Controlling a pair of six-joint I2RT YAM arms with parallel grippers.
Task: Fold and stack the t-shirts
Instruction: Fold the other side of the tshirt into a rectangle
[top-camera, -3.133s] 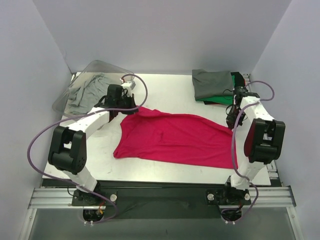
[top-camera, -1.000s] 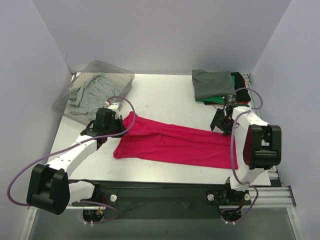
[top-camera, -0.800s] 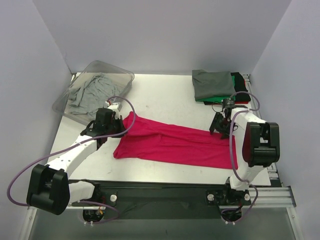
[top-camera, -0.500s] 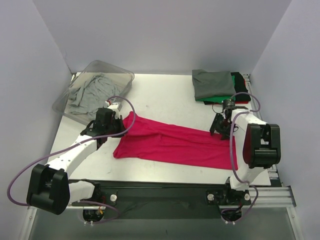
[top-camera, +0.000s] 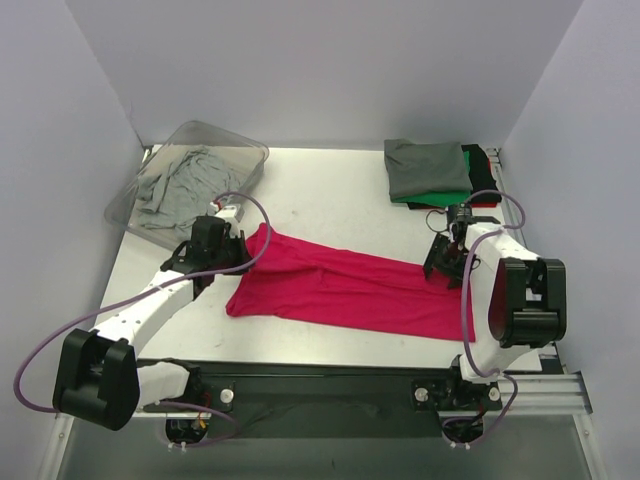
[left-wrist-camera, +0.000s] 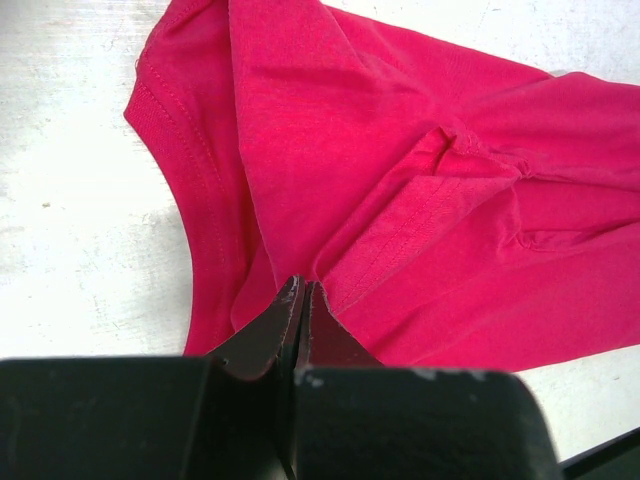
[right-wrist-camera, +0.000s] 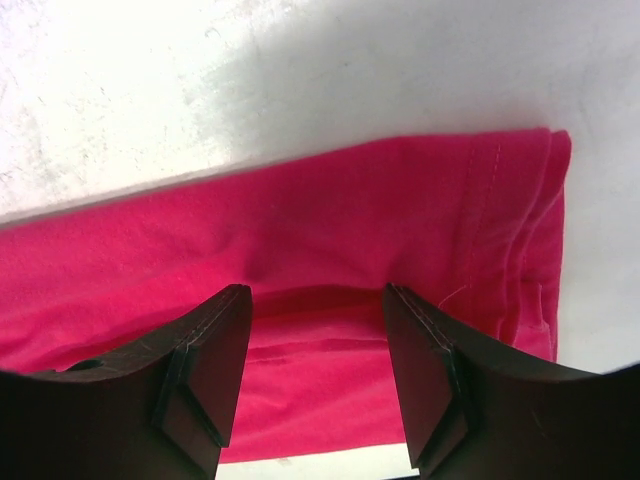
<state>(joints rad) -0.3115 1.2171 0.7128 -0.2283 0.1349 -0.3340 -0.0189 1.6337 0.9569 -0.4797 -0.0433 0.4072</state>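
Bright, even light w/ soft shadows

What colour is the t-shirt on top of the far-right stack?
The top t-shirt is dark grey, best seen in the top external view.

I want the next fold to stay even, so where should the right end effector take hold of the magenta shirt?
Probably the stitched hem at the right end of the magenta shirt, near its far corner, coming straight down: the cloth lies flat there, and the left end effector pinches the opposite end.
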